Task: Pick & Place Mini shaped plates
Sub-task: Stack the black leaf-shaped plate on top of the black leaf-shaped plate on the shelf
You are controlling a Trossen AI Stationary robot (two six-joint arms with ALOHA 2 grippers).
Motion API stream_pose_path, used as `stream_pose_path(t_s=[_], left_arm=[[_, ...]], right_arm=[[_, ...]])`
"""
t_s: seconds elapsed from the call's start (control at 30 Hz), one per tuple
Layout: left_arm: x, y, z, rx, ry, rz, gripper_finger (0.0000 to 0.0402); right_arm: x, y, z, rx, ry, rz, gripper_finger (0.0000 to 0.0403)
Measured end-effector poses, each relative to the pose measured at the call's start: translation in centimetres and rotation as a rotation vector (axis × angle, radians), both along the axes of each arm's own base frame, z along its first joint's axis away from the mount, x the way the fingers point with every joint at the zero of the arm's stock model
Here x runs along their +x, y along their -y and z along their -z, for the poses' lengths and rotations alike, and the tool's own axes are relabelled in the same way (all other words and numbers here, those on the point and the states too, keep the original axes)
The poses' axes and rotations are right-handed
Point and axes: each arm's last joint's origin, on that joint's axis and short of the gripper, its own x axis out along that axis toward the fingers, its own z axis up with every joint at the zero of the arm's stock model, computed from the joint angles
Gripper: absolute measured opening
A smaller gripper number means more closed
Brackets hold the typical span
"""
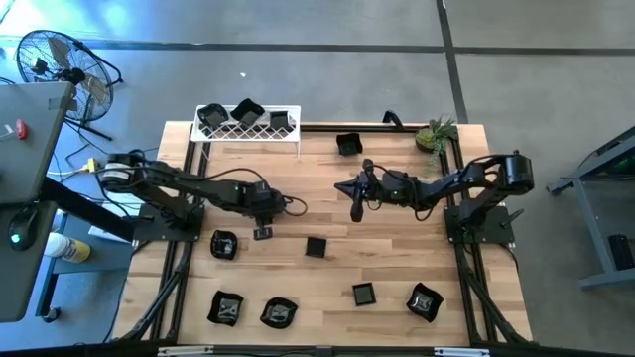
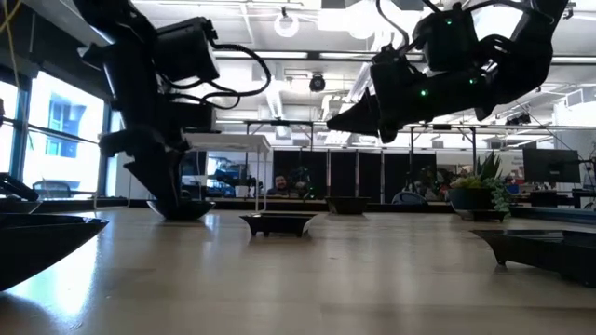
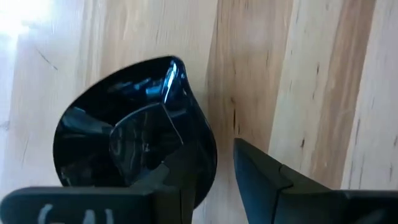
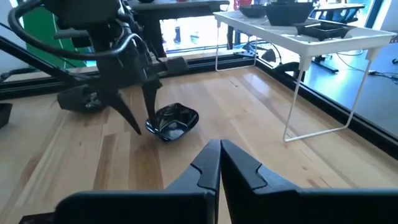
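Two dark robot arms work over a pale wooden worktop. Left gripper hangs low with its jaws released astride the rim of a glossy black rounded mini plate lying on the wood; right gripper hovers higher nearby, jaws clenched on nothing.

A white wire rack stands at the far left edge of the wooden counter; a potted plant sits at the far right corner. A fan stands on the floor beyond.
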Motion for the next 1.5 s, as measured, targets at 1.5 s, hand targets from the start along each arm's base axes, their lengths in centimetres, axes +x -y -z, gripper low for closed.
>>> stream_pose_path(t_s=[1.5], left_arm=[[-9.9, -7.8, -20.6, 0.448, -0.101, -0.042, 0.0]], right_arm=[[-0.1, 0.2, 0.4, -0.008, -0.043, 0.013, 0.0008]])
